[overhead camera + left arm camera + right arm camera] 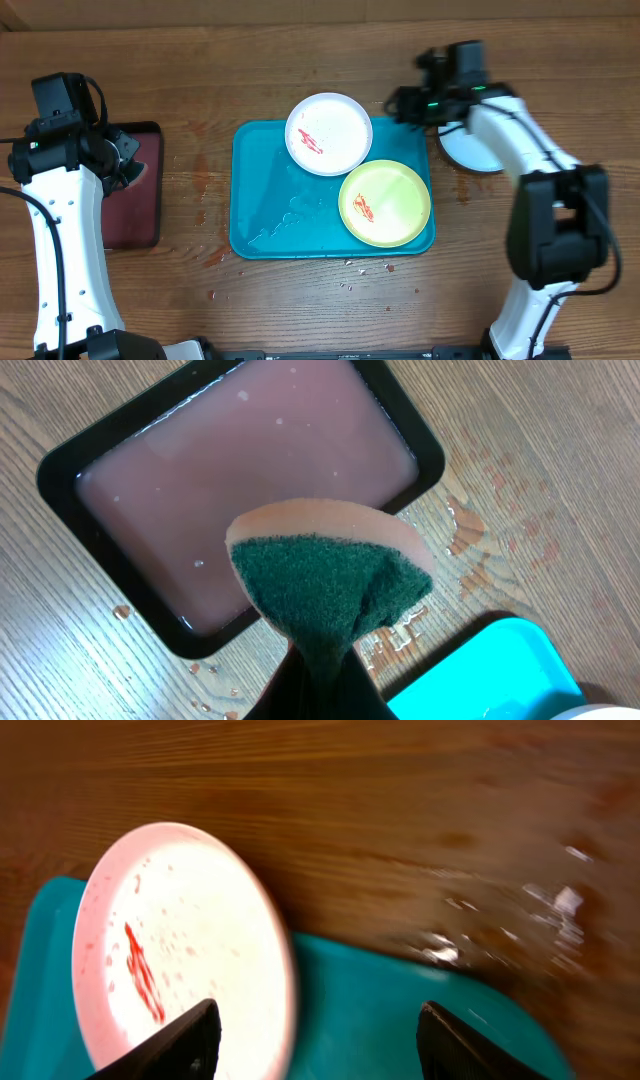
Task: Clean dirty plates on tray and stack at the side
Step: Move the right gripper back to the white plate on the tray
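Observation:
The teal tray (270,205) lies mid-table. A white plate (329,133) with a red smear rests on its far rim, and a yellow-green plate (385,203) with an orange smear lies at its right end. A pale blue plate (468,150) lies on the table right of the tray, partly under my right arm. My right gripper (403,105) is open and empty just right of the white plate (180,960), above the tray's far right corner (380,1010). My left gripper (320,685) is shut on a green-and-orange sponge (325,580) above the maroon tray (250,470).
The black-rimmed maroon tray (135,185) holds pinkish water at the table's left. Water drops and reddish splashes lie on the wood between the two trays (470,535) and in front of the teal tray (350,270). A wet patch lies inside the teal tray.

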### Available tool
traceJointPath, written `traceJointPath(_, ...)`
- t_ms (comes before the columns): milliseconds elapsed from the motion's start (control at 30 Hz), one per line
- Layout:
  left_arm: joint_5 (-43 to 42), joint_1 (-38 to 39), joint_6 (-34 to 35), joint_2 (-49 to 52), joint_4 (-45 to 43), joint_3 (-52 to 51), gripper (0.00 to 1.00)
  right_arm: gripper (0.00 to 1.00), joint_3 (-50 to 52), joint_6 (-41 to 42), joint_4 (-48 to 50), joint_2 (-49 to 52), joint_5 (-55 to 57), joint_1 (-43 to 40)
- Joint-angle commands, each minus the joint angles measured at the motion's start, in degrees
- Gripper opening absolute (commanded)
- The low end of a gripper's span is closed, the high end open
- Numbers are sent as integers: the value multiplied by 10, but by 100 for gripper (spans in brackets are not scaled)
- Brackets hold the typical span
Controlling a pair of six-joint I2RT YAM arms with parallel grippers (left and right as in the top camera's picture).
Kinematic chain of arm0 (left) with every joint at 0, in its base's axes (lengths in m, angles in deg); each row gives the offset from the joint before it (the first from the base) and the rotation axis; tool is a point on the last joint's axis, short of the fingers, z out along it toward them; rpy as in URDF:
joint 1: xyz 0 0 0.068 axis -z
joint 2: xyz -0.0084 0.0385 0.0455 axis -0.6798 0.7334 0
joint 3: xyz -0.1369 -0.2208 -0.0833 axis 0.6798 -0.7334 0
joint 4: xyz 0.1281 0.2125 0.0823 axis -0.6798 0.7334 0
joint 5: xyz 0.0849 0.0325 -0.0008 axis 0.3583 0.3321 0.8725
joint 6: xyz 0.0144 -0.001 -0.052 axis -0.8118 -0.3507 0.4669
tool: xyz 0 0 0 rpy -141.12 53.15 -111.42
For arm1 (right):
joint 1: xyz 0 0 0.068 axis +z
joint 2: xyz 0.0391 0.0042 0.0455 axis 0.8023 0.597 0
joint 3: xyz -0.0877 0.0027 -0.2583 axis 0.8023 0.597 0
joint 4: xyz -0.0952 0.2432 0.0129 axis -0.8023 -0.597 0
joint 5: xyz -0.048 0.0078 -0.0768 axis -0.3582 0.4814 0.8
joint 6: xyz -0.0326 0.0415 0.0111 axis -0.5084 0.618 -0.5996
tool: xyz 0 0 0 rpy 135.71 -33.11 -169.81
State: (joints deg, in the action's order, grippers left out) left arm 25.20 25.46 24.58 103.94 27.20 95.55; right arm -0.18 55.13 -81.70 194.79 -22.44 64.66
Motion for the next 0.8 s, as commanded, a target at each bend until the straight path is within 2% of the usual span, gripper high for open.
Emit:
traceJointPath(0,-6,-2,7,3,-2,1,4,64,0,-5,34,40,129,58)
traceJointPath(200,-7,-2,7,3,-2,1,4,63,0,-5,54,62,134,108)
traceJointPath(433,-6,-2,7,3,-3,1,4,57,-3,-5,-3,61,77,130)
traceJointPath(533,-6,-2,7,3,-3,1,4,47,-12,-5,-59,50,23,155)
traceJointPath(667,-6,-2,7,3,-5,1,4,47,-24,-4,-97,26,47,187)
traceJointPath(767,-6,-2,7,3,-5,1,4,53,-30,-3,-84,7,81,195)
